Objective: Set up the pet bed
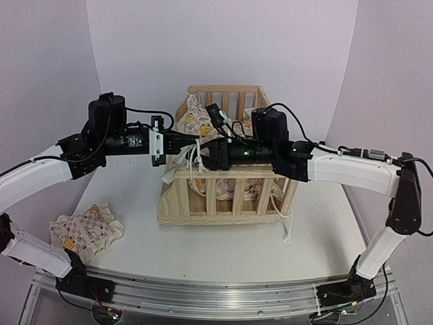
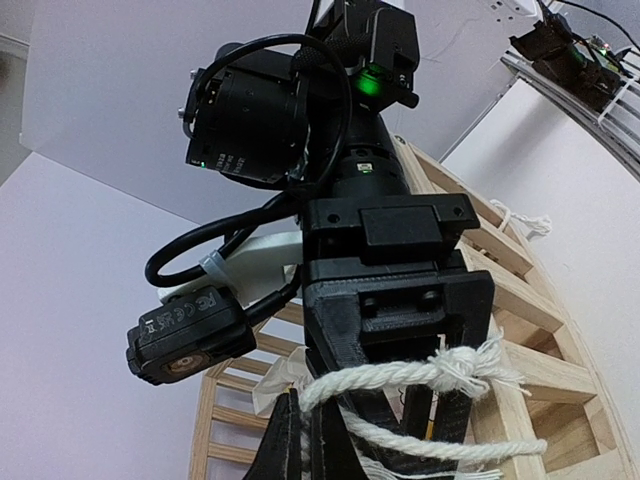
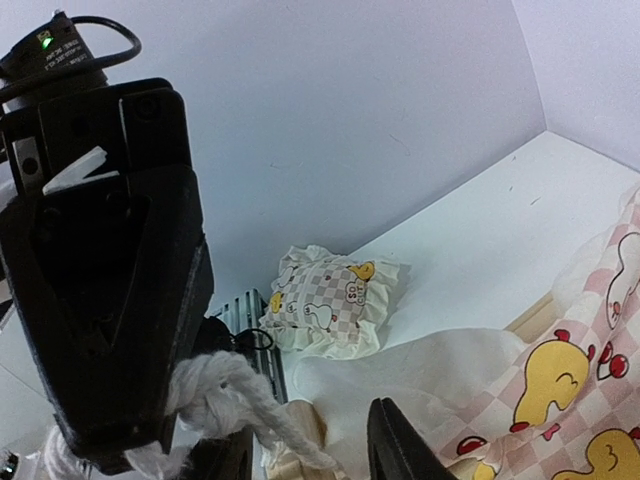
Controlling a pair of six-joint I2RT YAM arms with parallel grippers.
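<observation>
Up by the pet bed's [image 1: 223, 197] side nearest the desk's [image 1: 135, 200] left edge, the left gripper [image 1: 181, 143] pinched a tie string [image 2: 400, 385] looped round the part-open right gripper [image 1: 203, 152]

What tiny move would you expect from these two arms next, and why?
Probably ease the right gripper toward the left gripper to grip the white string: it is looped around that right gripper at a front corner of the wooden frame.

The pet bed frame [image 1: 223, 203] is pale bare wood, matt. Its cushion [image 3: 560, 400] is soft printed cloth. The tie string [image 2: 400, 385] is fuzzy twisted cord with a frayed end. The left hand [image 1: 184, 143] and right hand [image 1: 203, 150] are matt black plastic. The counter [image 1: 223, 250] is smooth matt white.
</observation>
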